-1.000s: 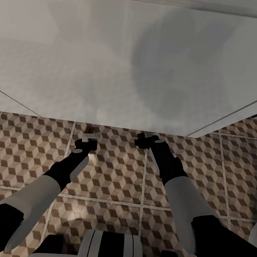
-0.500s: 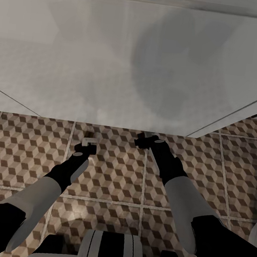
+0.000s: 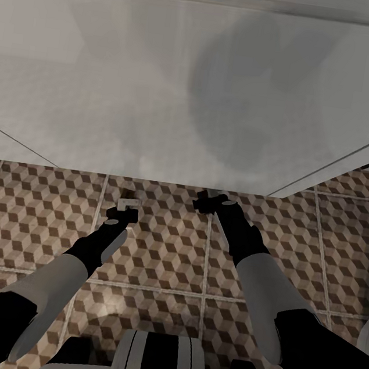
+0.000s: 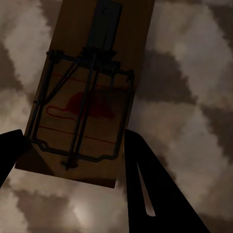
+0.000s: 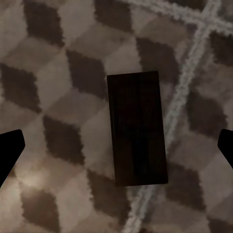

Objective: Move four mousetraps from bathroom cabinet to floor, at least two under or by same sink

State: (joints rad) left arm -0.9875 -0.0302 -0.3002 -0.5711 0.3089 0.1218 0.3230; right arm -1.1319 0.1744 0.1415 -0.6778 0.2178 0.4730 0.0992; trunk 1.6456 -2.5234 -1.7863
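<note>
Both arms reach down toward the bathroom floor (image 3: pixel 34 210) in front of a large white unit (image 3: pixel 163 87), possibly the sink unit seen from above.

Left gripper (image 3: pixel 126 207): in the left wrist view its fingers (image 4: pixel 145 189) stand apart on either side of a mousetrap (image 4: pixel 90 92). This brown board with a wire spring and red marking faces up over the patterned tiles. The fingers press its edges and hold it above the floor.

Right gripper (image 3: pixel 209 201): its fingertips (image 5: pixel 9 150) sit wide apart, holding nothing. A second mousetrap (image 5: pixel 137 127) lies flat between them as a dark rectangle on the tiles, beside a grout line.

Progress, as a judgement: one trap is down, and a second is at or near the floor, both close to the white unit's front edge. The other two traps remain to be fetched and placed.
</note>
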